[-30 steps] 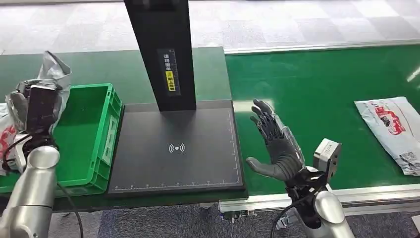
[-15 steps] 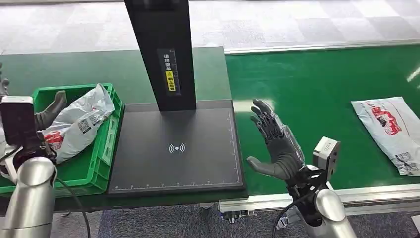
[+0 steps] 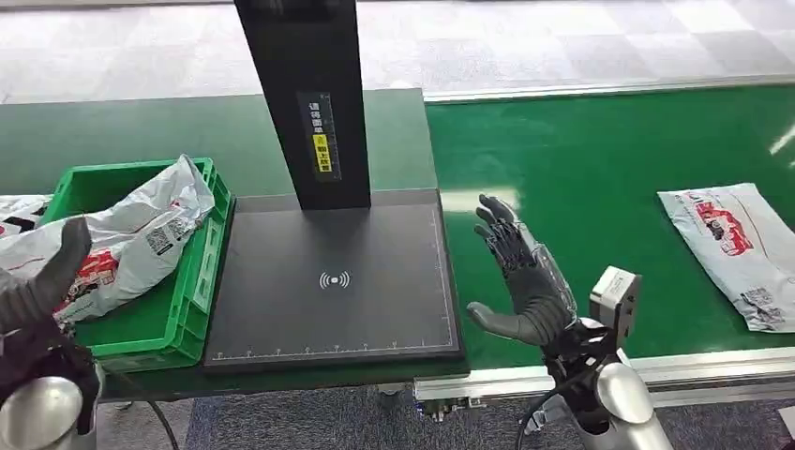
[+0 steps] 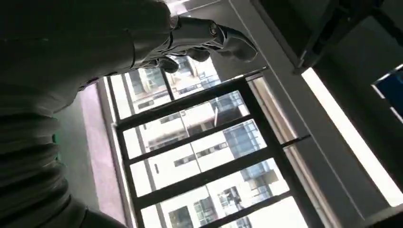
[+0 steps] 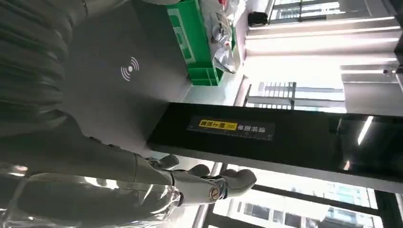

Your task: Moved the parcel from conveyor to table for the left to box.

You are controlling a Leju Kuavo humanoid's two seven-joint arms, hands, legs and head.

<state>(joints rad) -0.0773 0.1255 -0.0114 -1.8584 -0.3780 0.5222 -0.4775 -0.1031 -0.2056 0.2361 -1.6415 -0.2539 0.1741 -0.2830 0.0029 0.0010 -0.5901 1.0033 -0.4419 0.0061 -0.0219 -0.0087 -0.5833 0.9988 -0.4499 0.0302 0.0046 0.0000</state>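
**Both hands empty; one parcel in the crate, one on the belt**

The right hand (image 3: 525, 281) hovers over the green conveyor (image 3: 609, 159) just beside the black scanner pad (image 3: 328, 281), palm turned toward the pad, fingers spread and extended, thumb out; it grips nothing and touches nothing. The left hand (image 3: 42, 281) sits at the near corner of the green crate (image 3: 202, 272), dark fingers pointing up and apart, holding nothing; in the left wrist view its fingers (image 4: 209, 38) curl loosely against windows with nothing between them.

A grey-white plastic parcel (image 3: 141, 234), crumpled and glossy with red print and barcode labels, lies in the crate, its upper end rising above the rim next to the pad. A second parcel (image 3: 741, 244), flat and of the same soft poly film, rests on the conveyor well apart from the right hand.

The pad is matte with a white wireless symbol and ruler marks along its edge; a black column (image 3: 309, 94) with a yellow label stands at its back. The crate is rigid moulded plastic.
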